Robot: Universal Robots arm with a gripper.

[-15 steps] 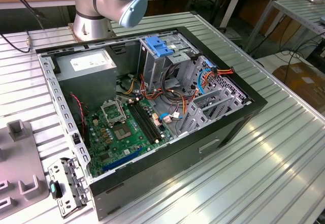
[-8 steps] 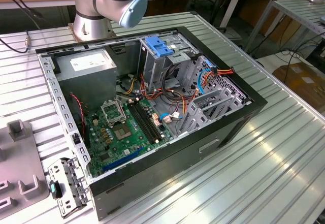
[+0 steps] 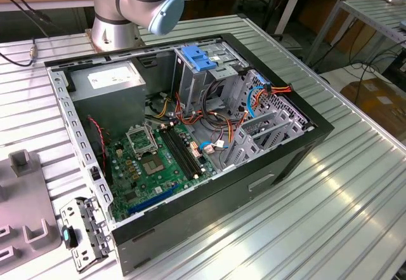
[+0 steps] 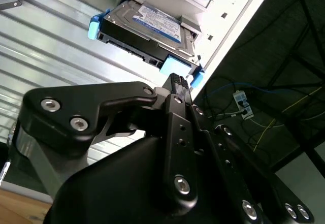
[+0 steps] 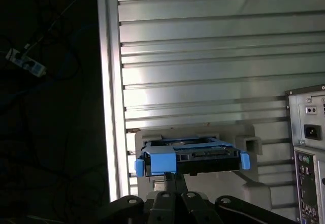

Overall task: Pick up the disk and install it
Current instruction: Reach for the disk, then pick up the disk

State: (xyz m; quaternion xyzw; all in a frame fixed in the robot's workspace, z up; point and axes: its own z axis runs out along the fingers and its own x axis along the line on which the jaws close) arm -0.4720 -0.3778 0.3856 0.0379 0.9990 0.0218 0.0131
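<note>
In both wrist views the disk (image 4: 152, 26) (image 5: 193, 158) stands upright in a grey holder (image 5: 249, 145) on the ribbed metal table, close to the table's edge. It is silver-black with a white and blue label and blue plastic rails (image 4: 95, 27), and a blue tab (image 5: 162, 162) faces the gripper. My gripper (image 4: 175, 82) (image 5: 170, 179) is just short of that tab, apart from the disk. Its black fingers are shut together with nothing between them.
The open computer case (image 3: 266, 172) lies on the table, showing its green motherboard (image 3: 152, 162), grey power-supply box (image 3: 111, 80) and the drive cage with a light-blue bracket (image 3: 196, 59). The arm's base (image 3: 114, 20) stands behind it. The case's rear panel (image 5: 307, 148) is beside the holder.
</note>
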